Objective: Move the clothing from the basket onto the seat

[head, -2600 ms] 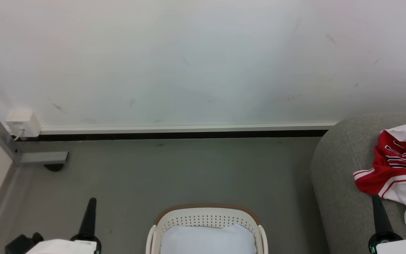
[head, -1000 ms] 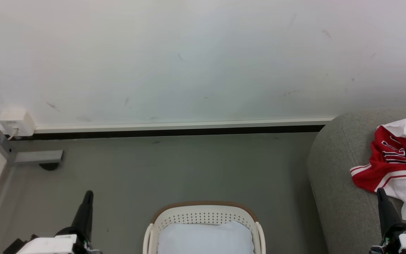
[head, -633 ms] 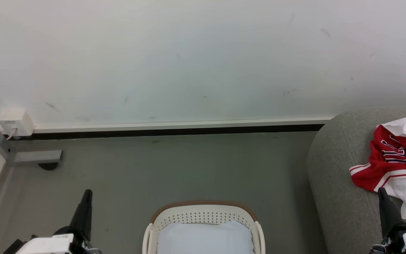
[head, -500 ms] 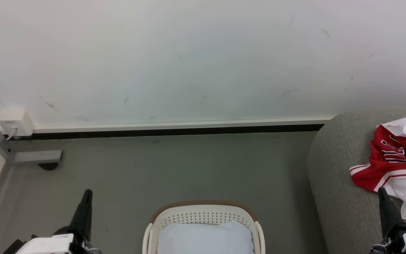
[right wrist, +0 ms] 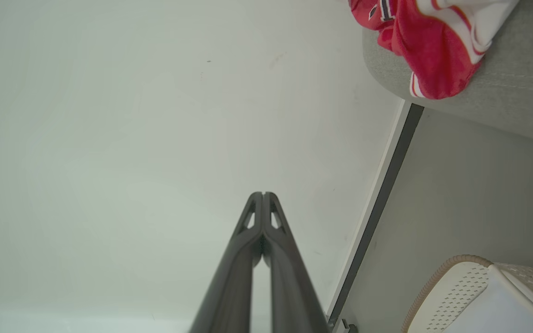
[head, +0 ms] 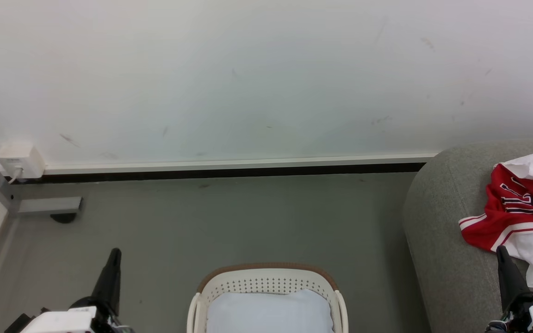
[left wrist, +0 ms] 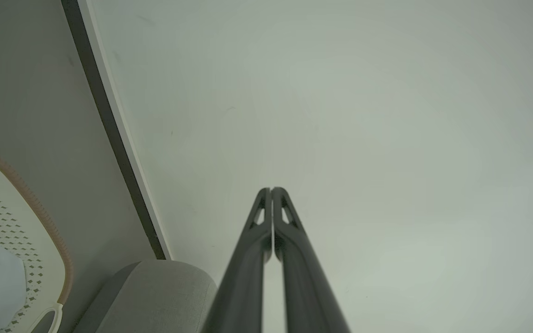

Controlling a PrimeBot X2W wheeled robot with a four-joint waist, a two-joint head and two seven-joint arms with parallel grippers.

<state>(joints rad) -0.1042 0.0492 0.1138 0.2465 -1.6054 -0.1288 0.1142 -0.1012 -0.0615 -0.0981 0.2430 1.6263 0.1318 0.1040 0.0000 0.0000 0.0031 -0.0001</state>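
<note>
The red clothing [head: 521, 217], with numerals and white lining, lies crumpled on the grey seat [head: 447, 240] at the right; in the right wrist view the clothing [right wrist: 428, 41] drapes over the seat [right wrist: 502, 101]. The cream basket [head: 269, 284] with its brown rim stands on the floor at bottom centre, a white cloth covering its base; the basket [left wrist: 21, 231] also shows in the left wrist view and the basket [right wrist: 456, 296] in the right wrist view. My left gripper [head: 114, 253] is shut and holds nothing, left of the basket. My right gripper [head: 501, 249] is shut, holds nothing, just below the clothing.
A white wall [head: 248, 83] with a black skirting strip [head: 229, 175] runs behind the grey floor [head: 229, 222]. A wall socket box [head: 19, 161] and a metal frame foot [head: 49, 206] sit at the far left.
Since the oldest frame the head camera shifted slightly and both grippers turned a little. Over the last second nothing has visibly moved.
</note>
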